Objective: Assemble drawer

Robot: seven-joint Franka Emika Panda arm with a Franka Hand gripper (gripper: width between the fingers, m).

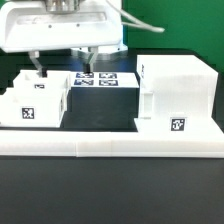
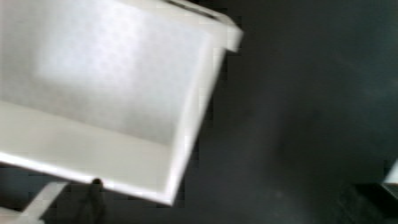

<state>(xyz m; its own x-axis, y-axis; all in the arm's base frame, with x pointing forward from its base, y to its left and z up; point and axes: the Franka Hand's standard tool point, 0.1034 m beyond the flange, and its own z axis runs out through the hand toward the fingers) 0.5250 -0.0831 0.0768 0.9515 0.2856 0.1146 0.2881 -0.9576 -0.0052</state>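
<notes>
A white drawer tray [image 1: 35, 100] with black-and-white tags sits at the exterior view's left. The tall white casing [image 1: 175, 90] stands at the right, a tag on its front. My gripper [image 1: 62, 66] hangs just above the tray's back edge with its jaws apart and nothing between them. One dark finger [image 1: 38, 68] is at the tray's rim. In the wrist view the tray's hollow inside [image 2: 107, 90] fills much of the picture, and a dark finger [image 2: 84, 196] shows right beside its edge. Whether it touches I cannot tell.
The marker board [image 1: 105, 80] lies flat between tray and casing. A long low white wall [image 1: 110, 147] runs along the front. Dark table [image 2: 302, 130] shows beside the tray.
</notes>
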